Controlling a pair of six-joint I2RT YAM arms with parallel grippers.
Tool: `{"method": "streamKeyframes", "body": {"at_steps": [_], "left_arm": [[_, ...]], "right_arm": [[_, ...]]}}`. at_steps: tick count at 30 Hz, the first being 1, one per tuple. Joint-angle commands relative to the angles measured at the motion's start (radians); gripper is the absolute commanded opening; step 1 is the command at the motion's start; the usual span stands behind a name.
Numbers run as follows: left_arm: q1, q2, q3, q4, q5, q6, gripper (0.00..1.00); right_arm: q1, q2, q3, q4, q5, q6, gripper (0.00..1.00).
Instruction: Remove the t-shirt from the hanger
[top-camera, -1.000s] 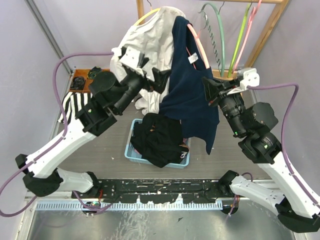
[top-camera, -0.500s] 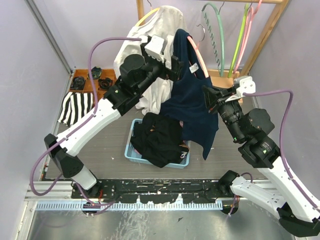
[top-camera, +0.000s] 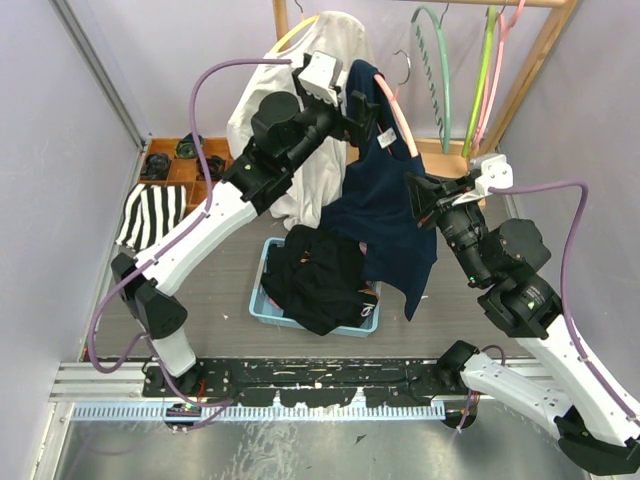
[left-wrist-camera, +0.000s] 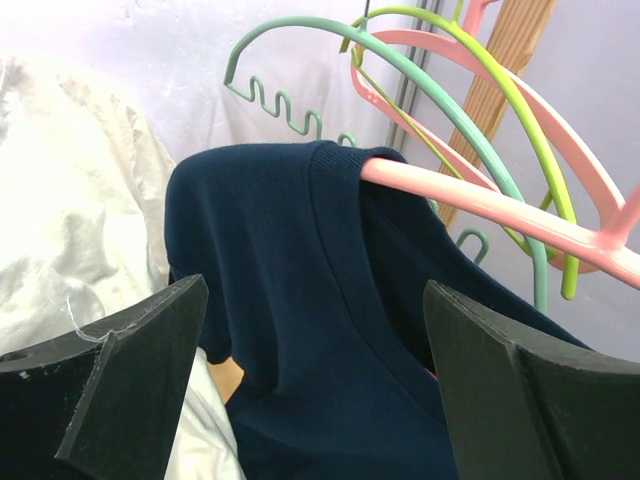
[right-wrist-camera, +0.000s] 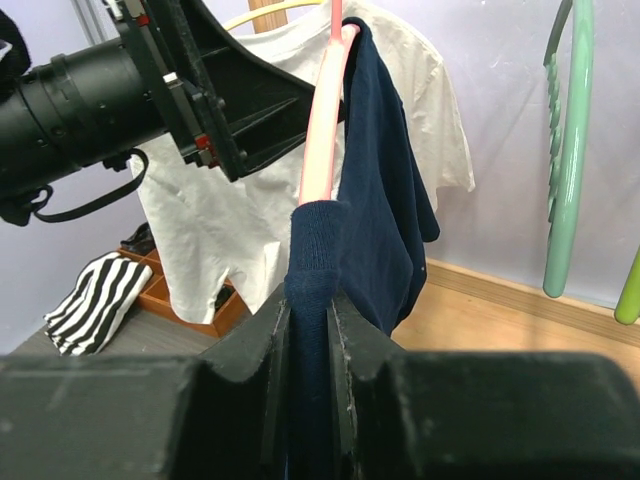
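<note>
Removal: right gripper (right-wrist-camera: 310, 330) is pinching navy t-shirt (right-wrist-camera: 385, 200); left gripper (left-wrist-camera: 310, 300), gaping wide, should be taking cloth, not pink hanger (left-wrist-camera: 470, 200).

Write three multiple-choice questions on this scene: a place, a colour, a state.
1. Where is the black garment? A) in the blue bin B) on a hanger C) on a shelf
2. The hanger under the navy t-shirt is: A) green B) pink C) yellow
3. The right tool is: A) wide open B) shut on the navy t-shirt C) out of view
Answers: 1 A, it fills the bin; 2 B, its bare arm is pink; 3 B, its fingers pinch navy fabric.
</note>
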Motion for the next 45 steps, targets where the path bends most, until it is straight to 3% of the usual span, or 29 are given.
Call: {"method": "streamKeyframes", "body": {"at_steps": [1,5,8,11,16,18,32,41,43,45], "left_arm": [[0.015,0.046,0.058,0.045,0.011,-0.021,0.95],[0.019,0.081,0.107,0.032,0.013,-0.022,0.92],[0.022,0.101,0.129,0.030,0.013,-0.023,0.81],[0.026,0.115,0.149,0.020,0.014,-0.026,0.60],[0.029,0.113,0.152,0.024,0.039,-0.028,0.09],[0.030,0.105,0.151,0.020,0.061,-0.028,0.00],[0.029,-0.020,0.088,-0.034,0.447,-0.146,0.00],[0.021,-0.116,-0.045,-0.083,0.464,-0.158,0.00],[0.021,-0.118,-0.034,-0.135,0.412,-0.142,0.17],[0.021,-0.125,-0.030,-0.160,0.366,-0.123,0.47]], "right_arm": [[-0.004,-0.025,0.011,0.130,-0.029,0.014,0.01],[-0.004,-0.024,0.011,0.131,-0.034,0.018,0.01],[-0.004,-0.024,0.011,0.131,-0.036,0.019,0.01],[-0.005,-0.024,0.012,0.130,-0.036,0.021,0.01],[-0.003,-0.016,0.010,0.131,-0.031,0.021,0.01],[-0.003,-0.010,0.007,0.135,-0.027,0.020,0.01],[-0.003,0.023,-0.040,0.235,0.047,0.040,0.01],[-0.004,0.022,-0.046,0.260,0.064,0.044,0.01],[-0.004,0.019,-0.046,0.258,0.062,0.042,0.01],[-0.003,0.016,-0.048,0.257,0.057,0.039,0.01]]}}
